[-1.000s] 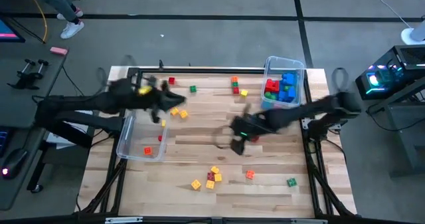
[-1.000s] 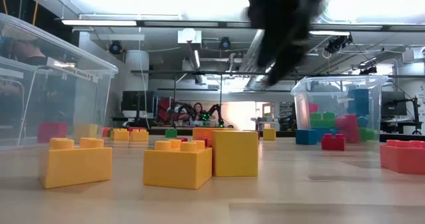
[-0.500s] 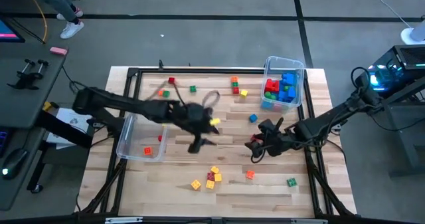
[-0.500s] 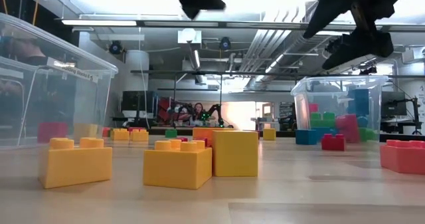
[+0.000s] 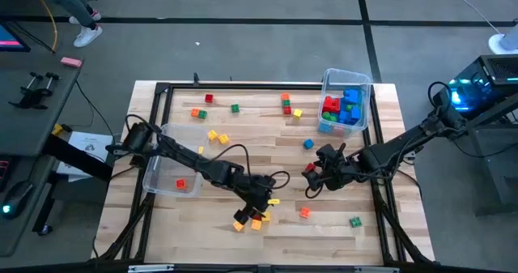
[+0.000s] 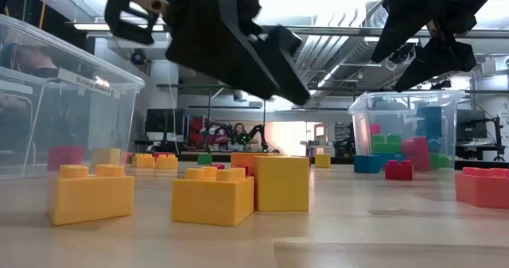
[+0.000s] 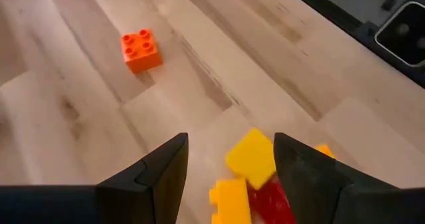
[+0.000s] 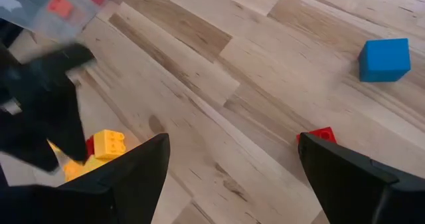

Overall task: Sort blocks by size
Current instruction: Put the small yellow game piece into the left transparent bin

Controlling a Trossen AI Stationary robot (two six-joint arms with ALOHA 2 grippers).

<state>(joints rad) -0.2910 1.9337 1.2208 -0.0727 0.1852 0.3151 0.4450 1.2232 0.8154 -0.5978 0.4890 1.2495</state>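
a: fig. 1, hazard. the left pincer (image 5: 261, 207) hangs over the yellow-and-red cluster (image 5: 252, 217) near the front edge of the table (image 5: 340, 236), fingers parted and empty.

b: what fails here?

a: the blocks touch one another; a descent off-centre would likely nudge the yellow cube (image 7: 252, 159) into the red block (image 7: 270, 203) beside it, or pinch two sizes together.

b: and the right pincer (image 5: 312, 178)?

a: wide and empty, right of the cluster, above a red brick (image 8: 323, 135). if both close inward the arms may crowd.
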